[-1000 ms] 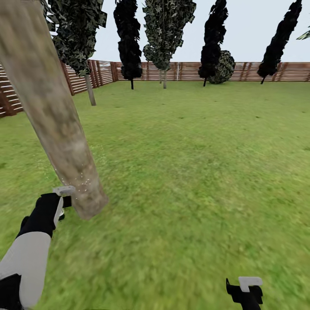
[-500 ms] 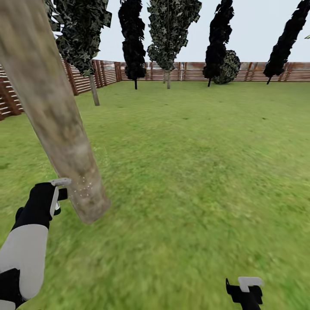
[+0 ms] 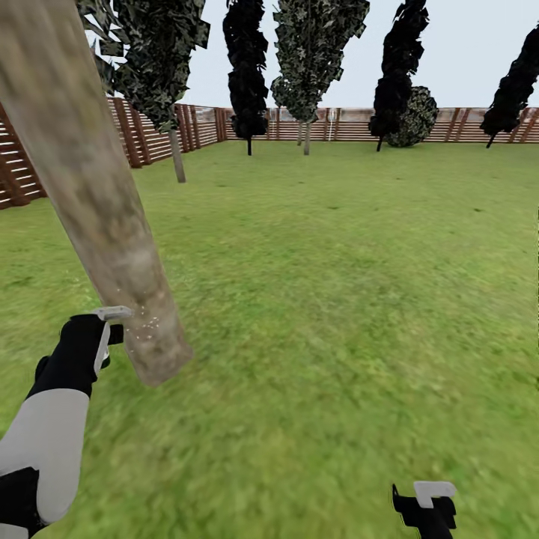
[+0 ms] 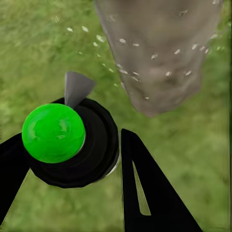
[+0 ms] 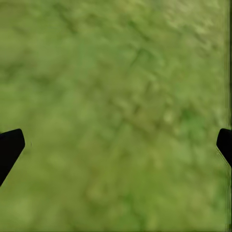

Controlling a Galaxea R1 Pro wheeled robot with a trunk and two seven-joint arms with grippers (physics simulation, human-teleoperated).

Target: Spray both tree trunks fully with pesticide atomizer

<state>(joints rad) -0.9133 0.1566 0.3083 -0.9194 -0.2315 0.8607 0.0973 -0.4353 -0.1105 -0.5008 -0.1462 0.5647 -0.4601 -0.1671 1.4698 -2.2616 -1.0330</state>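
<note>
Left gripper (image 4: 72, 159): jaws clamped on the black, green-capped pesticide atomizer (image 4: 65, 142), its grey nozzle beside the thick mottled beige-grey tree trunk (image 3: 97, 217), base white-specked. Right gripper (image 5: 116, 145): jaws apart over green lawn (image 3: 337, 299).

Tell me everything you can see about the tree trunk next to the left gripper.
The tree trunk is a thick, bare, mottled beige-grey column with a bark-like look, leaning across the head view and meeting the lawn at its base. Fine white specks dot its lower part. The atomizer, clamped in the left gripper, sits just beside it.
</note>
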